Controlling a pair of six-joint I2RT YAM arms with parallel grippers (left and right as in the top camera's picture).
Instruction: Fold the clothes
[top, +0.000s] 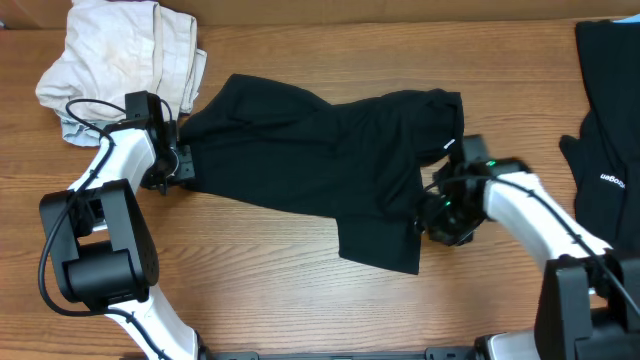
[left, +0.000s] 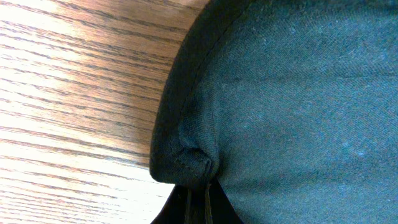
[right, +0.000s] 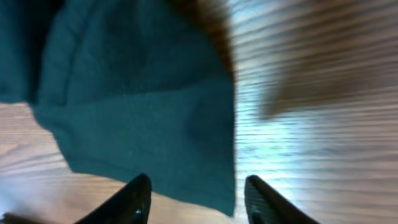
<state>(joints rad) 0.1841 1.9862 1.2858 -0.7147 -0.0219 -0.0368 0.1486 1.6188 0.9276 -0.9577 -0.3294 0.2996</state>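
T-shirt (top: 320, 150) crumpled, left claw (top: 178, 163) pinching its edge, tips hidden, right claw (right: 196, 196) parted, blurred

A wood-grain worktop (top: 290, 290) in warm light brown fills the scene, its grain running left to right. Near its far left corner lies a crumpled cream-white cloth (top: 125, 55), bunched into loose folds with a stitched seam showing. A plain tan strip (top: 400, 8) runs along the far edge.
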